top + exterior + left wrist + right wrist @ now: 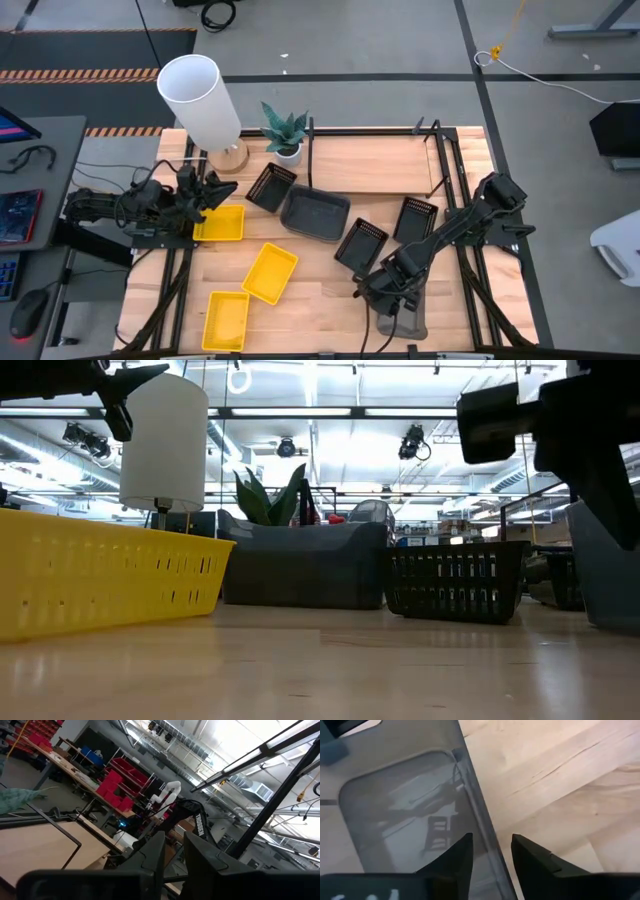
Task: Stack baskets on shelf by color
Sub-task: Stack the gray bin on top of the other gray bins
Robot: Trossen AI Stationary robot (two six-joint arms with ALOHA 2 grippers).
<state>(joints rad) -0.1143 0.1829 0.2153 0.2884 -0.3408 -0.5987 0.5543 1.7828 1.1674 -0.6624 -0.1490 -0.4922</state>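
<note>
Three yellow baskets lie flat on the table's left half (220, 223), (270, 272), (227, 320). Three small black perforated baskets (271, 187), (360, 245), (415, 219) and a dark grey basket (315, 214) sit mid-table. Another grey basket (400, 320) rests at the near edge. My right gripper (492, 851) is open, pointing down over this basket's long wall (470, 795), one finger on each side. My left gripper (215, 190) hovers part open above the far-left yellow basket and holds nothing. The black shelf frame (440, 160) stands at the far side.
A white lamp shade (200, 100) and a small potted plant (285, 132) stand at the far left, close to my left gripper. Bare wood (320, 300) lies between the yellow baskets and the near grey basket. The shelf's board (370, 165) holds no basket.
</note>
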